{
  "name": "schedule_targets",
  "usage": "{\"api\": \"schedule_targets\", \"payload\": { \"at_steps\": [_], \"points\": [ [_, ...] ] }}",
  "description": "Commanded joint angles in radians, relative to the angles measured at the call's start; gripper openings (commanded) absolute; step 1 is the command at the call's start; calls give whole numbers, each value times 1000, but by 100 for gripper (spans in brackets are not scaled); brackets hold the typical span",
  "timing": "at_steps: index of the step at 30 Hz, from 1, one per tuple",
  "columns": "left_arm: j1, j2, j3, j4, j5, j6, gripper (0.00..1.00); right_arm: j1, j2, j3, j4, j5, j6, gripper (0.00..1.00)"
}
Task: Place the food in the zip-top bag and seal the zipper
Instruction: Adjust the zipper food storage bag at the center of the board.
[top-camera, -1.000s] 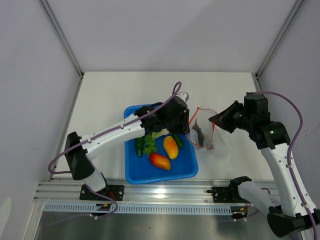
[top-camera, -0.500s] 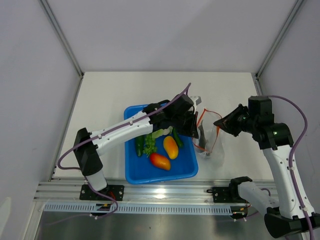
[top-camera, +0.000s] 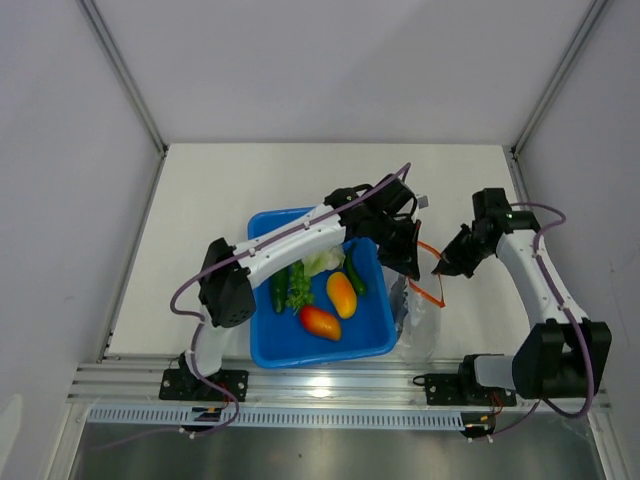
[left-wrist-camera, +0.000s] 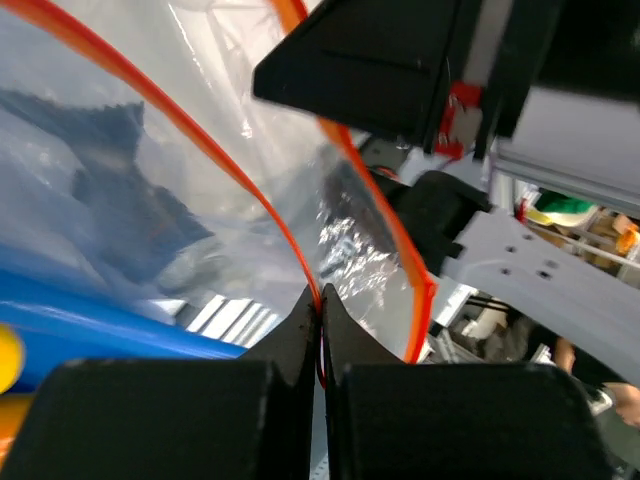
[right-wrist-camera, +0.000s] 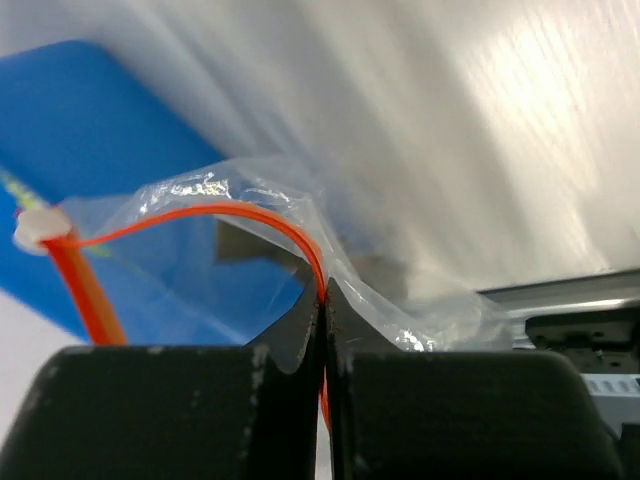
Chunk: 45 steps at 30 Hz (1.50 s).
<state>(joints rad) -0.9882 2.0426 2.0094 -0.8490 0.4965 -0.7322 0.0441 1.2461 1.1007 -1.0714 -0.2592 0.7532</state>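
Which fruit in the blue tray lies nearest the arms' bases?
The red-orange fruit; the orange-yellow fruit lies farther back, toward the tray's middle.

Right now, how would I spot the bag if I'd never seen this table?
Find the blue tray in the middle of the table. Just off its right edge, the bag hangs from the left pincer and right pincer. It alone is see-through, with an orange strip along its mouth.
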Motion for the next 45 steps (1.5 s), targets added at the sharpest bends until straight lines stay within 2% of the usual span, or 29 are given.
{"api": "schedule_targets", "payload": {
  "at_steps": [1, 4, 6, 9, 11, 12, 13, 15, 16, 17, 18, 20, 21, 24, 29, 31, 33, 35, 36, 38, 39, 41, 44, 45],
  "points": [
    [-12, -137, 37, 14, -30, 74, 1, -3, 1, 89, 28, 9, -166, 0],
    [-21, -238, -67, 111, -68, 73, 1, 17, -77, 246, -33, 76, -215, 0],
    [-17, -266, -89, 110, -96, 79, 0, 31, -99, 347, -93, 129, -225, 0],
    [-1, -236, -110, 44, -125, 59, 1, 30, -151, 378, -99, 104, -215, 0],
    [-6, -243, -132, 62, -122, 60, 1, 30, -169, 366, -99, 87, -203, 0],
    [-7, -275, -142, 123, -127, 59, 1, 30, -175, 348, -91, 81, -199, 0],
    [-9, -283, -147, 137, -153, 54, 1, 28, -184, 290, -79, 80, -198, 0],
    [8, -228, -106, 82, -155, 37, 1, 20, -183, 223, -64, 68, -204, 0],
    [22, -182, -84, 43, -124, 33, 1, 20, -182, 187, -52, 69, -206, 0],
    [42, -130, 4, -11, -60, 33, 0, 22, -180, 119, -32, 74, -210, 0],
    [45, -36, 37, -115, -30, 37, 0, 20, -178, 87, -18, 77, -215, 0],
    [22, -13, 88, -139, -53, 83, 1, 19, -166, 44, -13, 81, -218, 0],
    [8, -34, 75, -112, -61, 96, 1, 19, -165, 45, -13, 77, -218, 0],
    [-29, -200, -12, 138, -81, 119, 1, 22, -188, 129, -19, 72, -212, 0],
    [-41, -320, -3, 192, -121, 132, 1, 23, -175, 371, -105, 101, -196, 0],
    [-41, -337, -81, 220, -136, 108, 1, 23, -169, 435, -124, 109, -189, 0],
    [-14, -276, -95, 119, -162, 70, 1, 23, -174, 403, -111, 133, -187, 0],
    [38, -173, -69, -28, -98, 53, 1, 4, -175, 247, -69, 114, -190, 0],
    [46, -101, -70, -41, -89, 69, 1, 5, -180, 181, -43, 100, -190, 0],
    [25, -128, -119, 17, -101, 85, 0, 2, -192, 31, 24, 87, -195, 0],
    [8, -203, -139, 134, -104, 96, 1, 3, -194, 13, 24, 89, -201, 0],
    [-33, -252, -106, 191, -111, 122, 1, 3, -214, 57, 1, 100, -222, 0],
    [-44, -228, 21, 134, -96, 157, 1, 7, -226, 215, -33, 127, -229, 0],
    [-40, -210, 60, 69, -102, 140, 1, 8, -221, 255, -45, 133, -229, 0]
  ]
}}
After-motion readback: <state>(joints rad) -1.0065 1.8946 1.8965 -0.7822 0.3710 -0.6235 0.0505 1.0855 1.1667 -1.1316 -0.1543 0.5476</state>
